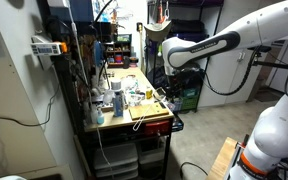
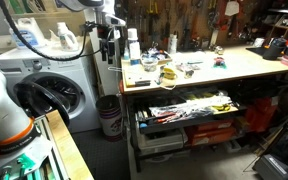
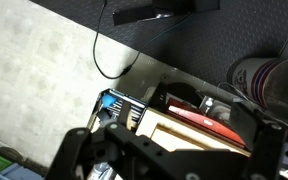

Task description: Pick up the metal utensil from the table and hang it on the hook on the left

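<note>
wrist view: dark two-fingered robotiq gripper (image 3: pixel 172 152) is entered at 6 o'clock, fingers (image 3: pixel 72 150) held wide apart. looped black cable (image 3: pixel 102 55) on grey floor is noted at 10 o'clock. narrow workbench table with tan wooden top and red front edge (image 2: pixel 239 66) is recorded in both exterior views. slender silvery wire-thin metal utensil (image 1: pixel 144 118) is faintly made out in an exterior view, lying on the tan top near the red edge. gripper is held raised, well apart from it, toward 12 o'clock.
</note>
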Motion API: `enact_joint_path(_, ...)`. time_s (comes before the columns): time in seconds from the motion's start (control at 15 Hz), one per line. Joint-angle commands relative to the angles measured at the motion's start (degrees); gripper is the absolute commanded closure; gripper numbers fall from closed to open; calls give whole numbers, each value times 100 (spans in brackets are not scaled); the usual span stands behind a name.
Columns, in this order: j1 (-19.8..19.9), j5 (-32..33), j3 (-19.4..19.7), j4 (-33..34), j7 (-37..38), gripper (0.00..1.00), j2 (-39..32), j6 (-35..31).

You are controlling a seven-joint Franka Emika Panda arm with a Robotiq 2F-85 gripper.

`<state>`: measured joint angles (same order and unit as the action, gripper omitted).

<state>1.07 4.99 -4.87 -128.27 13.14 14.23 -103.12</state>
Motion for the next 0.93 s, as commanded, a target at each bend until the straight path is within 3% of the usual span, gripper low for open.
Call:
enact_joint_path(0.0,9,-418,72,691,890,0,-910,-163)
enact_joint_path(0.47,-143,-1234,161,1312,2515,0,-2093,-1394)
enact_joint_path(0.67,-217,-1397,226,1294,3199,0,-2376,-2186)
enact_joint_path(0.87,-273,-1286,309,1299,3420,0,-2593,-2609)
